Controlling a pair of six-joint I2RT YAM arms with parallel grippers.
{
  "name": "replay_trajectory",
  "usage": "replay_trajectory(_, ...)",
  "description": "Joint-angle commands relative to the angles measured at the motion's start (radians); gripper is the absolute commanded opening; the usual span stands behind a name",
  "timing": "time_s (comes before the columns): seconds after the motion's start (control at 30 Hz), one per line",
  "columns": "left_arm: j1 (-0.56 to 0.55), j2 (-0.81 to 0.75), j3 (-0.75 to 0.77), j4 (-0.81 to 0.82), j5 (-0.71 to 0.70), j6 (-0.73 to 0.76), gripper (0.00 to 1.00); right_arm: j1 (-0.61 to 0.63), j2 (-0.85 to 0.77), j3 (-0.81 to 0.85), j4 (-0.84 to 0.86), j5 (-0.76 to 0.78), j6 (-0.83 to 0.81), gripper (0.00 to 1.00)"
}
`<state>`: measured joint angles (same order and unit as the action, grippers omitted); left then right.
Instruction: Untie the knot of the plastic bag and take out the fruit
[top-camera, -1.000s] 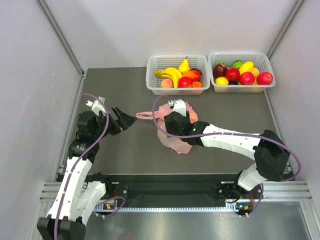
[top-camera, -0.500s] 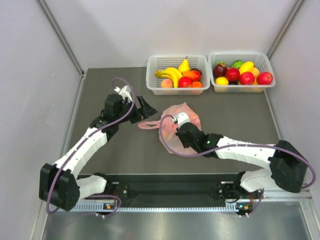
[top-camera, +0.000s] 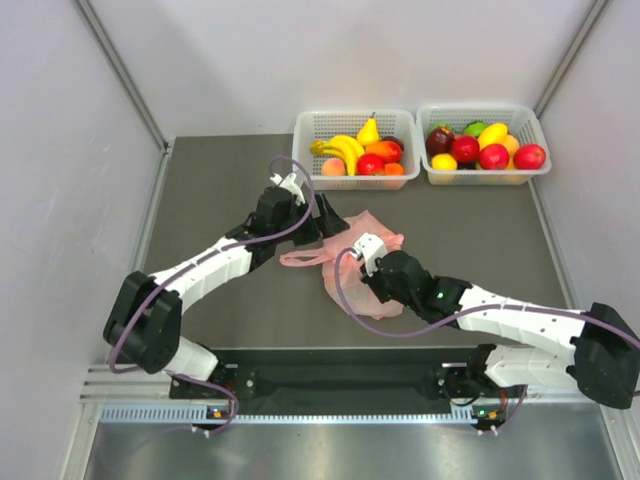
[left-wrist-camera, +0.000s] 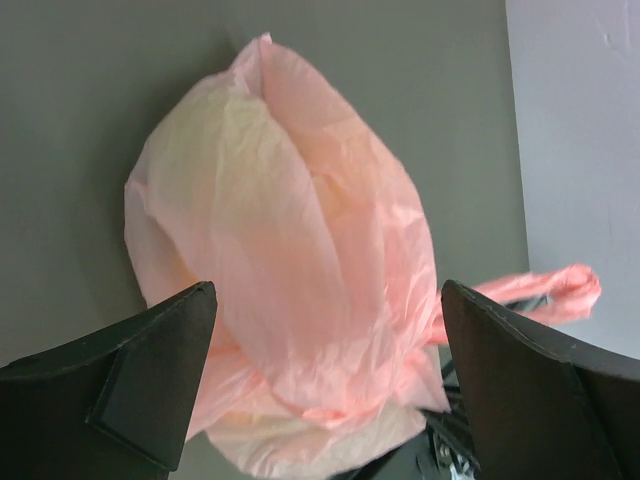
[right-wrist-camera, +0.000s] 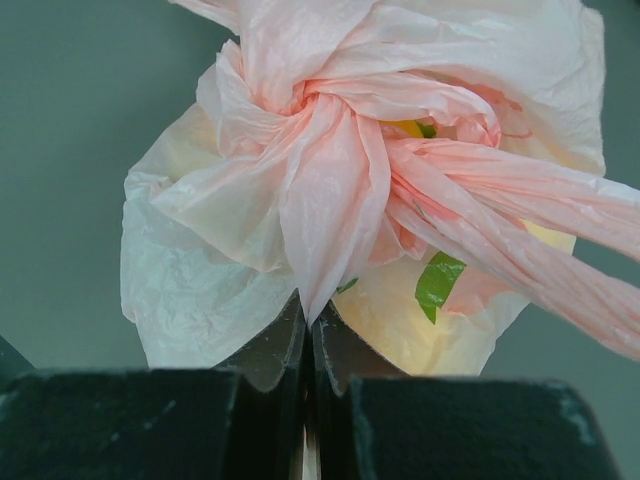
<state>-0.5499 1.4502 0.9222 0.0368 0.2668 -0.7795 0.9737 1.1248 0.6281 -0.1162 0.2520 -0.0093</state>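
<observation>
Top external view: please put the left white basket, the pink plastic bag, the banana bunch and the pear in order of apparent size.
1. left white basket and pink plastic bag: about alike; the bag is partly hidden, so I do not rank them.
2. banana bunch.
3. pear, the smallest.

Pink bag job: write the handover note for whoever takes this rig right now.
The left claw is open, pointed at the translucent pink plastic bag and gripping nothing.
The right claw is shut on a flap of the bag's film, just below the twisted knot of its handles.
The bag lies mid-table between the two arms, and one handle loop trails toward the left arm. The fruit is inside, with green and yellow showing through the film.
Done: nothing opened yet.
Left: undo the knot, then take the fruit out.
</observation>
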Motion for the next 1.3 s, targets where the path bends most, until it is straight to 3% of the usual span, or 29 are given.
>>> replay_trajectory(0.0,-0.031,0.012,0.018,0.173,-0.072,0.0,0.99,-0.006,0.018,0.033,0.0,-0.034,-0.031,0.0)
replay_trajectory(0.13,-0.076,0.105,0.09,0.083,-0.072,0.042,0.99,-0.006,-0.005,0.028,0.013,-0.02,-0.021,0.0)
replay_trajectory(0.3,-0.084,0.17,0.095,0.086,-0.005,0.06,0.73,-0.006,-0.045,0.03,0.016,0.024,-0.015,0.0)
replay_trajectory(0.4,-0.084,0.161,0.061,0.104,-0.005,0.065,0.46,-0.007,-0.062,0.028,0.016,0.067,-0.008,0.0)
replay_trajectory(0.43,-0.084,0.147,0.052,0.103,-0.012,0.066,0.27,-0.007,-0.063,0.028,0.013,0.102,-0.001,0.0)
replay_trajectory(0.47,-0.082,0.138,0.05,0.091,-0.032,0.077,0.17,-0.01,-0.065,0.03,0.013,0.116,0.002,0.0)
replay_trajectory(0.5,-0.081,0.119,0.053,0.08,-0.047,0.085,0.0,-0.012,-0.063,0.031,0.006,0.148,0.003,0.0)
replay_trajectory(0.6,-0.067,0.078,0.07,0.014,-0.112,0.114,0.0,-0.03,-0.05,0.05,-0.025,0.228,0.049,0.0)
replay_trajectory(0.77,0.004,-0.016,0.06,-0.064,-0.156,0.144,0.0,-0.176,-0.034,0.085,-0.12,0.343,0.192,0.0)
replay_trajectory(0.83,0.062,-0.079,0.02,-0.078,-0.155,0.151,0.0,-0.271,-0.049,0.078,-0.134,0.348,0.255,0.0)
replay_trajectory(1.0,0.197,-0.21,-0.081,-0.101,-0.103,0.154,0.0,-0.368,-0.094,0.073,-0.137,0.332,0.299,0.01)
replay_trajectory(1.17,0.211,-0.301,-0.193,-0.094,-0.069,0.138,0.0,-0.405,-0.072,0.128,-0.181,0.336,0.321,0.24)
replay_trajectory(1.2,0.209,-0.332,-0.21,-0.087,-0.061,0.131,0.0,-0.405,-0.079,0.137,-0.189,0.298,0.318,0.32)
replay_trajectory(1.23,0.209,-0.346,-0.239,-0.083,-0.049,0.123,0.0,-0.405,-0.089,0.145,-0.185,0.253,0.29,0.54)
replay_trajectory(1.27,0.209,-0.362,-0.253,-0.075,-0.043,0.106,0.0,-0.403,-0.121,0.145,-0.177,0.209,0.278,0.64)
